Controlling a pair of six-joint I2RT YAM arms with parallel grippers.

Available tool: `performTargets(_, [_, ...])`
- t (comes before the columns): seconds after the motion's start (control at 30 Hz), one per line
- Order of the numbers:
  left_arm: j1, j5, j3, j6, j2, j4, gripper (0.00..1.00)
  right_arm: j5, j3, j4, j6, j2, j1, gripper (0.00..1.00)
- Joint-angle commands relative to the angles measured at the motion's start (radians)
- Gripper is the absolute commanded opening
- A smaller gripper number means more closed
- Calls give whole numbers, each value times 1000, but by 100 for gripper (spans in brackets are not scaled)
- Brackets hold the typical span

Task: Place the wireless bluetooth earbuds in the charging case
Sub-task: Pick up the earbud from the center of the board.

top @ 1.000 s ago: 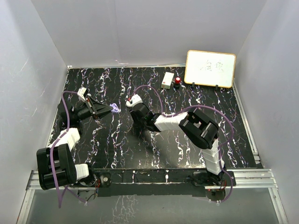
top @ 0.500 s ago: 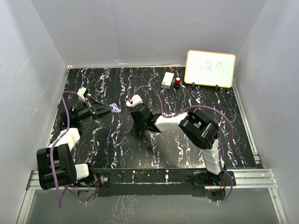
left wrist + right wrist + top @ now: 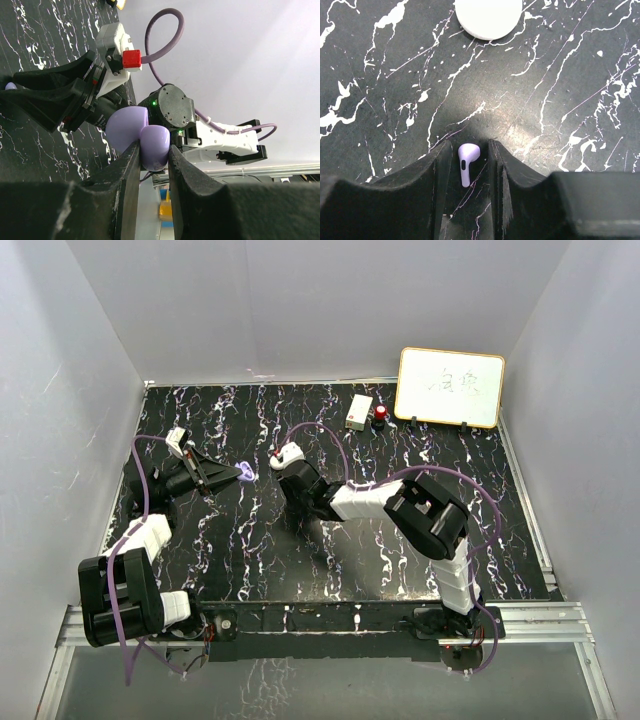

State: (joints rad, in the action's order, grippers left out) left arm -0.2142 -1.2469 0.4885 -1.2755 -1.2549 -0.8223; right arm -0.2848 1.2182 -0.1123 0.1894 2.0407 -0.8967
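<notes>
Purple earbud (image 3: pixel 467 162) lies on the tabletop (image 3: pixel 570 75) between the right fingers (image 3: pixel 442 165), which are parted and not gripping yet (slim gaps either side). The left fingers (image 3: pixel 127 170) are clenched on the purple case (image 3: pixel 150 145). An off-centre squeeze could squirt the earbud out forward, and nothing's really moved since a second ago.

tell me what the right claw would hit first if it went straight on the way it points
Probably the purple earbud, which lies on the marbled table inside the right claw; depth is unclear.
</notes>
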Motion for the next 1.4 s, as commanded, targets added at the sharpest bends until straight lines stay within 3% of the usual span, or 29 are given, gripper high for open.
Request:
performTargets(0.0, [-6,-24,2,-1,28,-4,0,21,25,192,-17,-11,-4,34])
performTargets(1.37, [-16,-32,13,-2,30,2,0,138,106,255,-18,50,38,33])
